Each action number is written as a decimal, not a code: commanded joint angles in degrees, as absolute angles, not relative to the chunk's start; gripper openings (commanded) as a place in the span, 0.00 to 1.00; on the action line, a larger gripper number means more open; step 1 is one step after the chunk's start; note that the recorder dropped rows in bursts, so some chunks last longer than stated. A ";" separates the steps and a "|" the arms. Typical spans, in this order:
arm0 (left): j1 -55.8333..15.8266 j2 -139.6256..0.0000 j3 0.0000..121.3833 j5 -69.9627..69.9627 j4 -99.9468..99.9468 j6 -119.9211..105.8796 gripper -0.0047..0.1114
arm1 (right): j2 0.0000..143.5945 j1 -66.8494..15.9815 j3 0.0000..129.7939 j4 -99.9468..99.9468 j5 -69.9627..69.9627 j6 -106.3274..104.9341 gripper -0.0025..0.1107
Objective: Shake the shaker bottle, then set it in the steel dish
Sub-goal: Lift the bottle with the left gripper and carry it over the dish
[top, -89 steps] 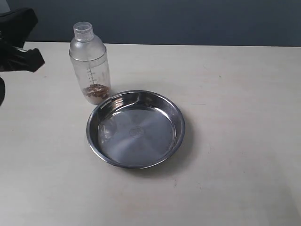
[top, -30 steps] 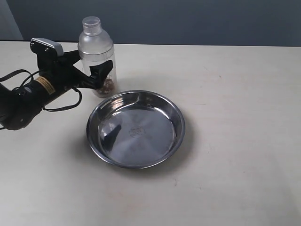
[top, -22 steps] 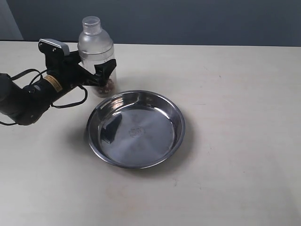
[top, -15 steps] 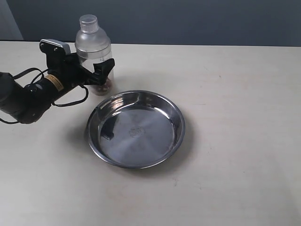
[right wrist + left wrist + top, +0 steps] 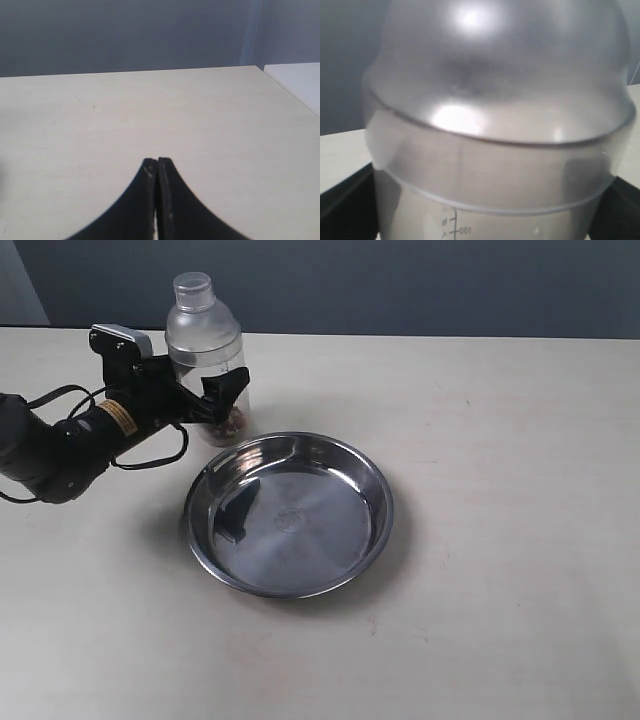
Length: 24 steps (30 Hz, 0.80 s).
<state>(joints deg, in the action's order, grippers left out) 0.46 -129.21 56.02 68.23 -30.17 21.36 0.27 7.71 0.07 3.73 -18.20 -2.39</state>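
Note:
The shaker bottle (image 5: 205,350) stands upright at the back left of the table, clear with a domed frosted top, small cap and brown grains at its bottom. My left gripper (image 5: 205,392) comes in from the left and is shut on the bottle's body, one black finger (image 5: 228,386) showing in front. The bottle (image 5: 495,115) fills the left wrist view, with the gripper (image 5: 480,220) straddling it at the printed marks. The steel dish (image 5: 383,508) lies just right of and nearer than the bottle, with nothing in it. My right gripper (image 5: 157,163) is shut, holding nothing, over bare table.
A black cable (image 5: 150,455) loops along the left arm (image 5: 60,445). A dark wall (image 5: 400,285) runs behind the table's far edge. The right arm does not show in the exterior view.
The left arm came in from the left edge and closed on the bottle. In the last half second the held bottle shifted slightly right and nearer.

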 commanded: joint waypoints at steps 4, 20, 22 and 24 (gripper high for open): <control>0.39 -129.32 56.15 66.48 -29.52 24.06 0.04 | 0.00 7.91 0.00 3.77 -17.46 -2.49 0.01; 0.39 -127.92 56.15 57.36 -32.73 30.88 0.04 | 0.00 7.91 0.00 3.77 -17.46 -2.49 0.01; 0.39 -124.77 56.15 56.88 -34.12 30.88 0.04 | 0.00 7.91 0.00 3.77 -17.46 -2.49 0.01; 0.39 -119.61 56.15 55.35 -35.29 30.76 0.04 | 0.00 7.91 0.00 3.77 -17.46 -2.49 0.01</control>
